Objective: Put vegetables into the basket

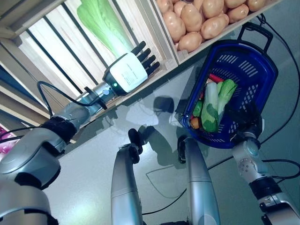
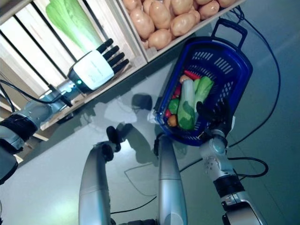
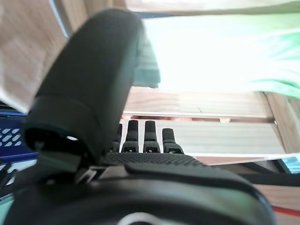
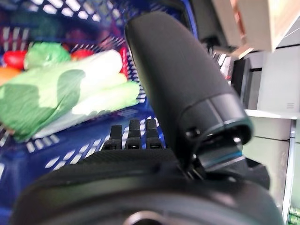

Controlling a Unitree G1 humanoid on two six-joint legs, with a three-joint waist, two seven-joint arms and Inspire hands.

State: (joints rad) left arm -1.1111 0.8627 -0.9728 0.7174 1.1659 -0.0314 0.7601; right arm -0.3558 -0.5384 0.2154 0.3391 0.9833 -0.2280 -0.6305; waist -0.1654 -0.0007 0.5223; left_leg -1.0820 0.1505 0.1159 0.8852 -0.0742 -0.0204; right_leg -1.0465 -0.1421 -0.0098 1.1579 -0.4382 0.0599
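Note:
The blue basket (image 1: 255,70) stands on the floor by the wooden stand. In it lie a long white-and-green leafy vegetable (image 1: 212,108), a second leafy green one (image 1: 227,90), a small green one (image 1: 197,108), a red one (image 1: 214,77) and an orange one (image 1: 194,123). My left hand (image 1: 129,71) is open and empty, fingers straight, at the front edge of the stand's crate, just below a large green-and-white leafy vegetable (image 1: 103,23). My right hand (image 2: 216,115) is open at the basket's near rim; its wrist view shows its straight fingers (image 4: 132,136).
The wooden stand (image 1: 154,37) runs across the top of the eye views, with slatted crates. The basket's black handle (image 1: 257,30) points away from me. Grey floor (image 1: 154,112) lies between the stand and me.

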